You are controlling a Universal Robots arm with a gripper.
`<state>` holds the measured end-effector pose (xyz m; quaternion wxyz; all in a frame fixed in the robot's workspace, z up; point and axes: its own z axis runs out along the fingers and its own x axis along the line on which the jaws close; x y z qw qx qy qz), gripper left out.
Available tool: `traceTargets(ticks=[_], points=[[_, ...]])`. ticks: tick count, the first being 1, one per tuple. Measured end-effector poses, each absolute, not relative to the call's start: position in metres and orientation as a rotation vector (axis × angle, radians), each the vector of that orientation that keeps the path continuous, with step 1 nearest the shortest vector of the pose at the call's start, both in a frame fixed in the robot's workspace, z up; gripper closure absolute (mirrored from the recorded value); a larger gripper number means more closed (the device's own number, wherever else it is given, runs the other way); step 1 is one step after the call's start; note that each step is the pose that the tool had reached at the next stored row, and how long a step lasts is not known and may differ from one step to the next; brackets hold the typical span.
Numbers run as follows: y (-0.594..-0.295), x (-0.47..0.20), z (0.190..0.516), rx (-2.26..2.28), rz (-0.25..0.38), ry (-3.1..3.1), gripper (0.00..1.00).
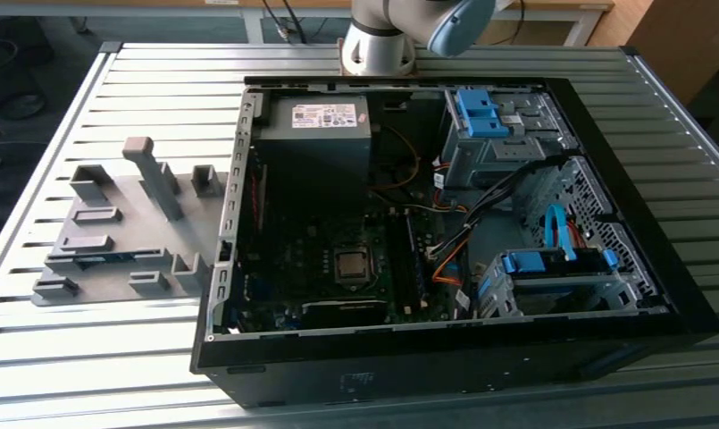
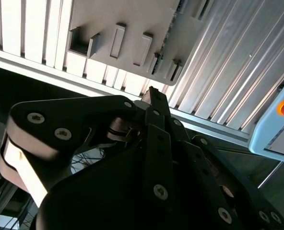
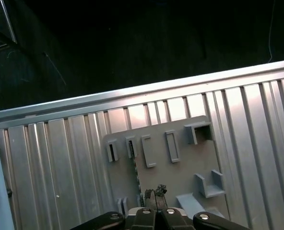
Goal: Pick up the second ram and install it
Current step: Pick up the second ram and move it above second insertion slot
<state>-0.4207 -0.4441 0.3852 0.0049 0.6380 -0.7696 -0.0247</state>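
Above the grey holder tray (image 3: 180, 172), gripper (image 3: 155, 191) hangs, fingers (image 2: 151, 96) closed on nothing; ram stick (image 1: 97, 259) slotted there, presumably for easy grasping.

The ribbed silver metal table (image 3: 60, 153) is shiny. The grey plastic holder plate (image 3: 180, 177) is dull, the black gripper (image 3: 155, 191) smooth.

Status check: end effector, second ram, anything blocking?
End effector shut, empty, above the holder tray. Second ram on edge in the tray, not gripped. No obstruction seen between them.
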Motion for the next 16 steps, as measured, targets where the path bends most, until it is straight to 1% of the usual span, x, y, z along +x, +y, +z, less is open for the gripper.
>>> traceTargets(ticks=[16], points=[[-0.4441, -0.4207, 0.3852, 2.014, -0.077, -2.397, 0.89]])
